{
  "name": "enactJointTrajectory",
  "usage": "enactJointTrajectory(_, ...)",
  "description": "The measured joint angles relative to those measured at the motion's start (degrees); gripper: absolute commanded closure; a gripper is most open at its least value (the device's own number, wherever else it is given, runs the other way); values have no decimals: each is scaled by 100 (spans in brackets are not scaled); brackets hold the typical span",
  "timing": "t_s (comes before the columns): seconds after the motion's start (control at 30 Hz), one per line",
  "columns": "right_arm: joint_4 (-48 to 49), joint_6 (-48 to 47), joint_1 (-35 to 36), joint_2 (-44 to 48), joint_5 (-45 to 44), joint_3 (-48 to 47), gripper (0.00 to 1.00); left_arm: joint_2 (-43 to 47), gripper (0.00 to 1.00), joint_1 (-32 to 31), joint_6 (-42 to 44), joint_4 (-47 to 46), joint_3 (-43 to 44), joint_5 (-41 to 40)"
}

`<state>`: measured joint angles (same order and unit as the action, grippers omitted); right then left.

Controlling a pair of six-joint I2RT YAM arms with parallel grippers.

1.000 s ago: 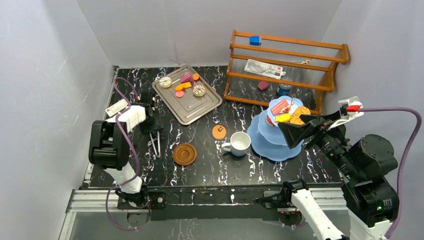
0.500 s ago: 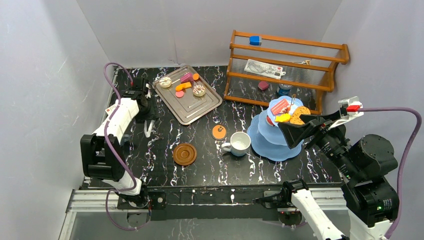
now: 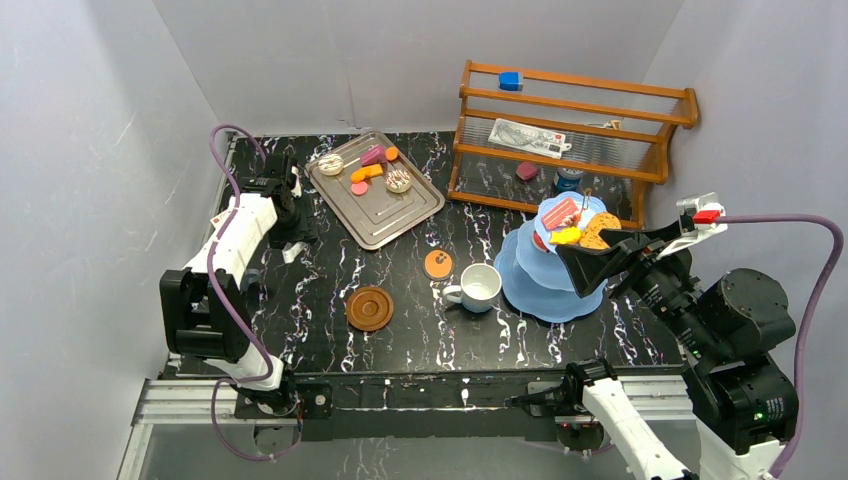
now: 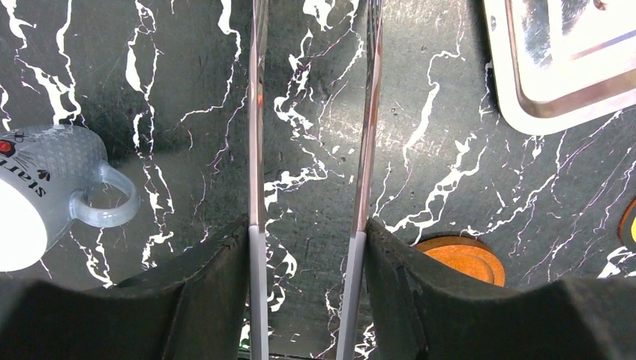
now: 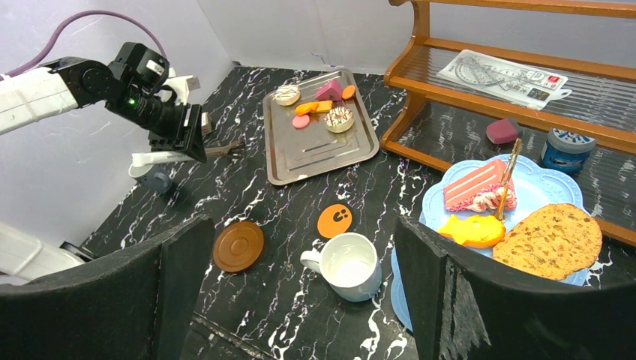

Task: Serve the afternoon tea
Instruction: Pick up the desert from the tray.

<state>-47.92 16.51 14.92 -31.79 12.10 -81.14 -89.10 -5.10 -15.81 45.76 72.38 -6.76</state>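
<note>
My left gripper (image 4: 307, 229) is shut on the metal tongs (image 4: 257, 112), a finger pressed against each blade. It hovers over the table left of the silver tray (image 3: 375, 205), which holds several toy pastries (image 3: 366, 172). A grey mug (image 4: 45, 202) and a brown saucer (image 4: 461, 259) lie below it. My right gripper (image 5: 300, 240) stands open and empty beside the light-blue stand (image 3: 545, 275). The stand's top tier carries a pink cake (image 5: 472, 184), a yellow pastry (image 5: 472, 230) and a cookie (image 5: 551, 240).
A wooden shelf rack (image 3: 570, 120) stands at the back right with small items on it. An orange coaster (image 3: 438, 264) lies beside the white mug (image 3: 480, 287). The brown saucer (image 3: 369, 308) sits near the table's front middle.
The left arm has risen higher above the table, carrying the tongs. In the last half second it barely moved. The right arm is still.
</note>
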Motion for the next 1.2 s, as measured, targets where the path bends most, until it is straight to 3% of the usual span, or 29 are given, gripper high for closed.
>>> enactJointTrajectory(0.53, 2, -2, 0, 0, -2, 0, 1, -7, 48, 0, 98, 223, 170, 212)
enactJointTrajectory(0.83, 0, -2, 0, 0, -2, 0, 1, -33, 48, 0, -168, -378, -1082, 20)
enactJointTrajectory(1.2, -2, -13, 0, 0, -24, 0, 1, -595, 47, 11, -485, -1445, -1482, -76)
